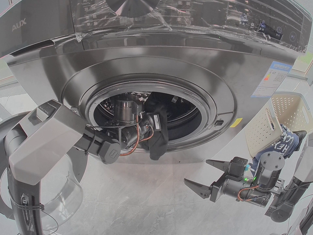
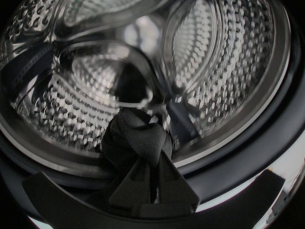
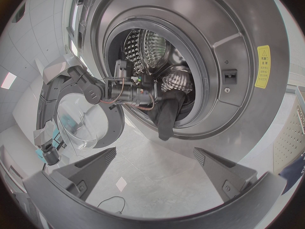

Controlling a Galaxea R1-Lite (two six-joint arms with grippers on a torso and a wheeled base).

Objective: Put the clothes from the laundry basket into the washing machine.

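Note:
The silver washing machine [image 1: 156,59] stands with its round opening [image 1: 148,115] uncovered. My left gripper [image 2: 154,166] reaches inside the drum [image 2: 95,89], shut on a black garment [image 2: 139,140]. Part of that black garment [image 1: 158,137] hangs over the opening's lower rim, also seen as black garment [image 3: 168,115] in the right wrist view. My right gripper [image 1: 201,174] hovers open and empty in front of the machine, low and to the right; its fingers [image 3: 219,170] spread wide. The cream laundry basket [image 1: 287,115] at the right holds a blue printed garment [image 1: 282,146].
The machine's glass door [image 1: 62,186] is swung open at the left, beside my left arm [image 1: 42,137]. Grey tiled floor [image 1: 146,193] lies below the opening. A yellow warning sticker [image 3: 262,66] sits right of the door latch [image 3: 229,77].

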